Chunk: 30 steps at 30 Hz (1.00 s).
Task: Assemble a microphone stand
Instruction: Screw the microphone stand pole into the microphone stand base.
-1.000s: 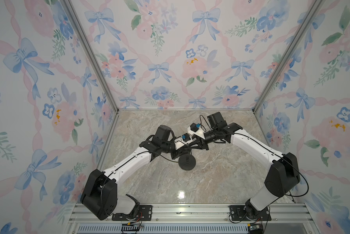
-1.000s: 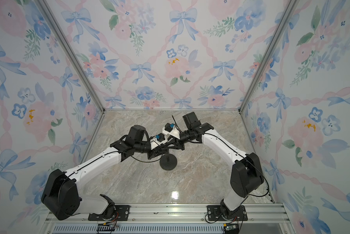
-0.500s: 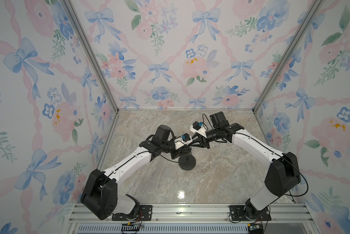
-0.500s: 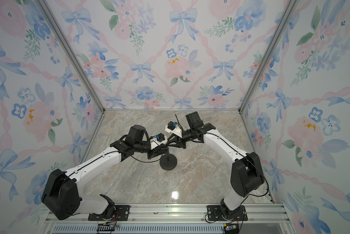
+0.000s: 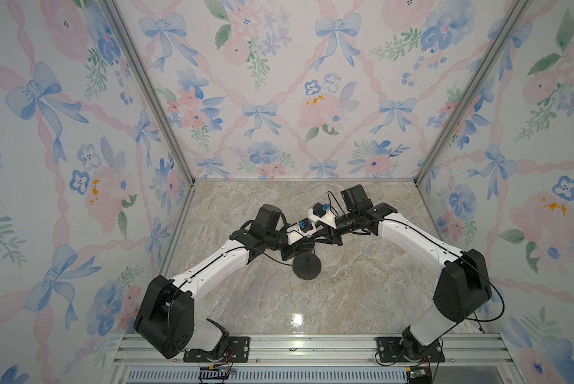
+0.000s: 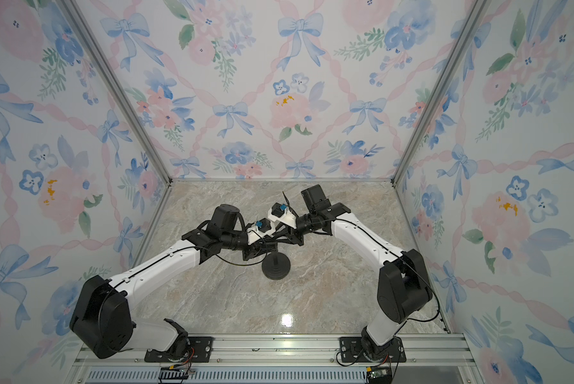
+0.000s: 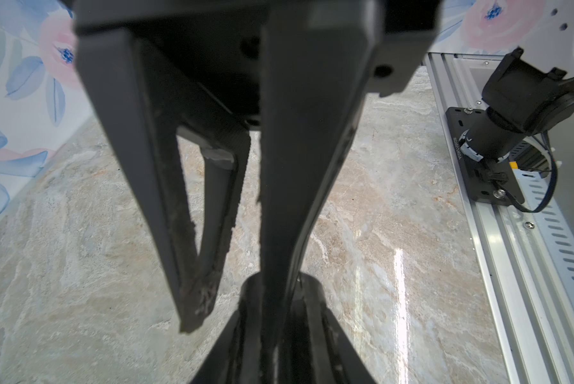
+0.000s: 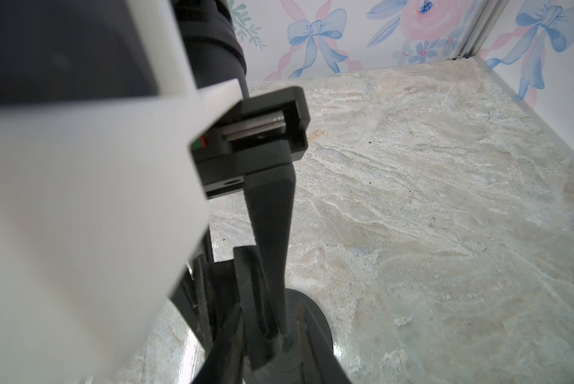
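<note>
Fingers (image 7: 166, 199) of the right gripper, seen by the left wrist camera, stand a little apart, and the marble-patterned table (image 7: 79, 249) shows between them. One finger hangs free just beside the microphone stand (image 7: 312, 299). The other crosses in front of a round dark part of the stand, so whether it touches cannot be told. A thinner dark bar of unclear origin shows in the gap.

In both top views the left arm (image 5: 212, 266) (image 6: 159, 262) and right arm (image 5: 412, 239) (image 6: 362, 239) reach in from a rail (image 5: 295, 345) (image 6: 279, 345) at the near edge and meet over the middle of the table. The left gripper (image 5: 307, 247) (image 6: 265, 247) and the right gripper (image 5: 314, 240) (image 6: 275, 237) come together tip to tip just above the stand. The stand's disc base (image 5: 307, 271) (image 6: 275, 271) lies flat on the table, and its thin rod (image 5: 308, 259) (image 6: 275, 259) rises from the middle of the disc into the fingers. The rod's upper end is hidden by the grippers.

From the right wrist camera, the left gripper's white and black body fills much of the picture, and one of its fingers (image 8: 269, 216) runs down toward the middle of the disc base (image 8: 312, 319). The right gripper's own fingers are dark blurs close to the lens. Whether they are apart or clamped on the rod cannot be told from this view.
</note>
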{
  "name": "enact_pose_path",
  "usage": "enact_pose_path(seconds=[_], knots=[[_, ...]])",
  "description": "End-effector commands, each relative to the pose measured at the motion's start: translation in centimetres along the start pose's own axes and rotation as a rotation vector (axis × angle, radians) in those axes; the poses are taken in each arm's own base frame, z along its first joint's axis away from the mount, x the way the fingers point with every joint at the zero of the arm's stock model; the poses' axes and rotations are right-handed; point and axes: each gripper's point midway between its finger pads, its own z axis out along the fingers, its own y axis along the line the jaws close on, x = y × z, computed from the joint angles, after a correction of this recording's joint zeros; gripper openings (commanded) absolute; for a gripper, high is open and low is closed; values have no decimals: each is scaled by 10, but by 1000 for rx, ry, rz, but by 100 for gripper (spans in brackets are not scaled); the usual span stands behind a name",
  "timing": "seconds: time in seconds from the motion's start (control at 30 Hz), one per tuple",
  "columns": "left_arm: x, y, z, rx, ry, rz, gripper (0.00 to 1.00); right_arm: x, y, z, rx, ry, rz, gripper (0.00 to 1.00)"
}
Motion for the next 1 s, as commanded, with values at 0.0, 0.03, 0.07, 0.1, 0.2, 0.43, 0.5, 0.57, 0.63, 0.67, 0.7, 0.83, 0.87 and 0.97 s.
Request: enact_pose_path(seconds=[0.0, 0.03, 0.07, 0.1, 0.2, 0.43, 0.5, 0.57, 0.63, 0.67, 0.7, 0.83, 0.87, 0.97], knots=[[43, 10, 10, -38, 150, -41, 38, 2, 6, 15, -32, 11, -11, 28], [44, 10, 10, -40, 153, -41, 38, 2, 6, 16, -30, 11, -14, 27], [44, 10, 9, -39, 152, -40, 38, 2, 7, 17, -30, 9, -16, 24], [44, 10, 9, -42, 153, -42, 38, 3, 7, 17, -27, 8, -20, 19], [45, 11, 9, -47, 157, -41, 39, 2, 8, 16, -16, 6, -34, 14], [37, 14, 1, -78, 138, -74, 50, 5, 13, 7, 56, -3, -89, 12], [34, 15, -4, -100, 136, -70, 60, 8, 16, 5, 73, -4, -100, 11], [31, 15, -9, -115, 126, -60, 72, 12, 16, 3, 108, 8, -118, 11], [29, 18, -12, -137, 122, -71, 73, 12, 18, 3, 128, 13, -135, 10], [28, 21, -14, -155, 121, -88, 73, 13, 19, 3, 138, 17, -138, 10], [26, 24, -17, -179, 122, -108, 73, 12, 20, 3, 149, 18, -146, 10], [28, 66, -42, -441, 104, -373, 73, 8, 18, 4, 225, 10, -170, 11], [28, 71, -49, -458, 68, -454, 72, 8, 18, 3, 241, 5, -166, 11], [26, 69, -65, -495, -50, -612, 73, 10, 20, 3, 263, -1, -159, 11]])
